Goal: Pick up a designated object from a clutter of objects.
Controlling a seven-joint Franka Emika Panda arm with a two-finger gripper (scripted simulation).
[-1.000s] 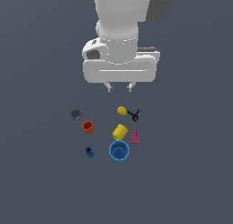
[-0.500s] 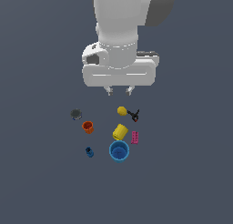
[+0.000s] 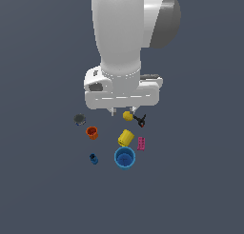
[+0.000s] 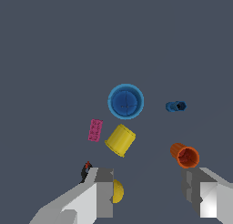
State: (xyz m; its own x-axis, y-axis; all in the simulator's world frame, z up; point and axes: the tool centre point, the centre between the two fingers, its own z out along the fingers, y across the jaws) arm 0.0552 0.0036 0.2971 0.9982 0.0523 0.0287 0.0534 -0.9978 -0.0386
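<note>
The gripper (image 4: 150, 191) hangs above the clutter with its two fingers spread wide apart and nothing between them. The blue cup (image 3: 125, 158) stands upright on the plain dark worktop, which shows no edges, so it can only be placed by its neighbours: it is at the end of the cluster farthest from the arm, just beyond the yellow cylinder (image 3: 126, 137) and the pink block (image 3: 141, 143).

To do this step well, I judge the gripper should travel out over the yellow cylinder until the cup sits centred between the fingers, then descend straight. The cylinder lies on its side very near the cup, so the fingers are best lined up to straddle the cup without brushing it or the block.

The cup is round, smooth and wide-mouthed with a slight taper, probably slippery under a grip high on the wall. The yellow ball (image 3: 127, 115) would roll if nudged. The orange cup (image 3: 91, 132) and the small dark-blue piece (image 3: 94, 158) stand well clear.
</note>
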